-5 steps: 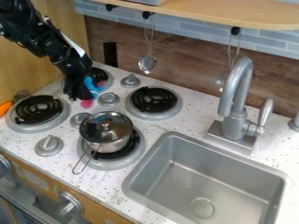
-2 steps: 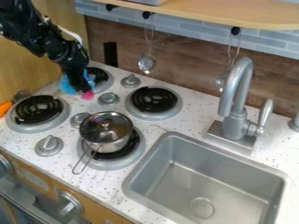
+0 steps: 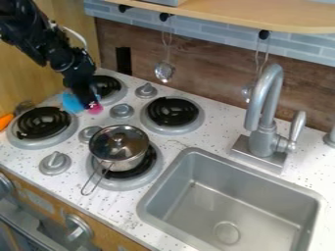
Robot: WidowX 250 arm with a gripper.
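Black arm angles down, gripper [image 3: 88,102] hanging low.

— What backs the white, dark-speckled surface [image 3: 180,140]?
— A brown wood-grain wall panel [image 3: 209,88], with blue-gray rectangular tiles [image 3: 216,38] above it.
— And higher up?
— A pale wooden shelf [image 3: 222,14] with a curved edge.
— At the view's left?
— A yellowish wooden side wall [image 3: 16,81].

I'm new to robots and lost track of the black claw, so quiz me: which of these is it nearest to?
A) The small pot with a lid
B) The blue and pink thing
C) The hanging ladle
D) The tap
B: the claw is right at the blue and pink thing, between the two leftmost burners, while the lidded pot stands on a burner nearer the sink.
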